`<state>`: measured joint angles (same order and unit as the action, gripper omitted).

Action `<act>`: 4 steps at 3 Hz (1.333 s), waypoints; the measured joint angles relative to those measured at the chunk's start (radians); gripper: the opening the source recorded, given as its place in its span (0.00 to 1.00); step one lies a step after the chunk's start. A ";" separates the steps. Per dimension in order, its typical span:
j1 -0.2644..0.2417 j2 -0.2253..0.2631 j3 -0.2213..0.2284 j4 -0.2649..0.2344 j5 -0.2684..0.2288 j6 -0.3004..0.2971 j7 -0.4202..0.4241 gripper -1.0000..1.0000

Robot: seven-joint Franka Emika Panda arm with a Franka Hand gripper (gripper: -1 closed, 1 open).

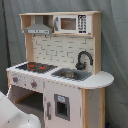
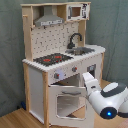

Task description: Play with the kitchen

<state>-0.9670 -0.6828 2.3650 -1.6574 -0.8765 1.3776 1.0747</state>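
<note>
I have the arm (image 2: 107,100) at the kitchen (image 2: 60,65) centre-frame, by its half-open oven door (image 2: 70,102) at 5 o'clock; pincer state I cannot tell, so I'd swing slowly along the hinge arc.

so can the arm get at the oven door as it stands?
Probably yes: in the second exterior view the arm is right beside the oven door, which hangs partly open, and nothing sits between them.

A grey-green curtain (image 2: 112,30) hangs as a backdrop in both exterior views, and a wooden floor (image 2: 15,120) shows in the second exterior view.
</note>
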 joint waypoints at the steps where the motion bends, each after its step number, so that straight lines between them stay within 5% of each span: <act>1: 0.000 0.007 -0.009 0.034 -0.004 -0.013 -0.116 1.00; 4: -0.005 0.098 -0.035 0.065 0.011 -0.023 -0.441 1.00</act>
<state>-0.9723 -0.5849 2.3296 -1.5925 -0.8653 1.3544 0.6340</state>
